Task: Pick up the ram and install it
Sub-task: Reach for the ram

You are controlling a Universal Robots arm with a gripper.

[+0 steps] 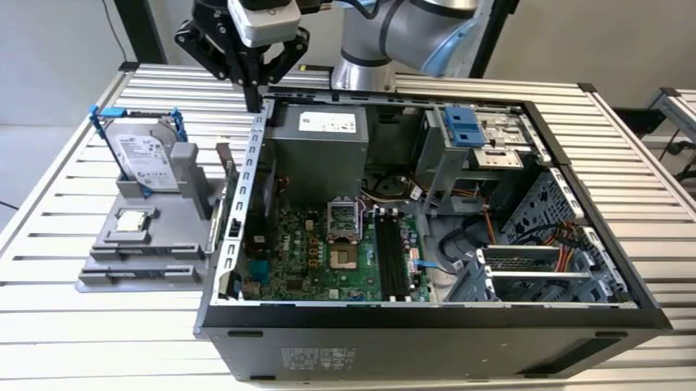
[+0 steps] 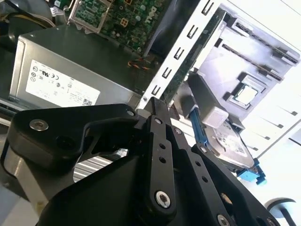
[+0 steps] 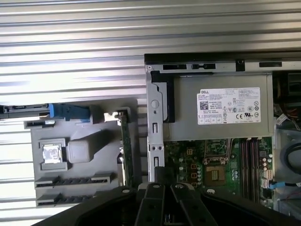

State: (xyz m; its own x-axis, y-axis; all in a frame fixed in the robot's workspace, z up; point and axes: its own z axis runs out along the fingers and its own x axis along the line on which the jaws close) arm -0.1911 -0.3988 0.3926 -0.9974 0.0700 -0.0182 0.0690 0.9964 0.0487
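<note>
An expansion card stood on its long edge in a slot of a grey holder (image 1: 142,248), on the side nearest the open computer case (image 1: 435,326) and just beside the case's metal wall. In both wrist views it appeared as a thin green strip (image 3: 126,150) (image 2: 186,75) running along that wall. The gripper (image 1: 254,104) hung above the far corner of the case, higher than the card and clear of it. Its fingers were drawn together with nothing between them, as seen in the exterior view and in both wrist views (image 2: 157,107) (image 3: 157,175). On the holder, a hard drive (image 1: 147,155) stood upright in blue rails, and a processor chip (image 1: 133,218) lay flat in front of it. Inside the case, the motherboard (image 1: 315,244) showed its long black memory slots (image 1: 392,252), with a grey power supply (image 1: 315,142) behind them. Case and holder rested on a slatted metal table (image 1: 65,326).
</note>
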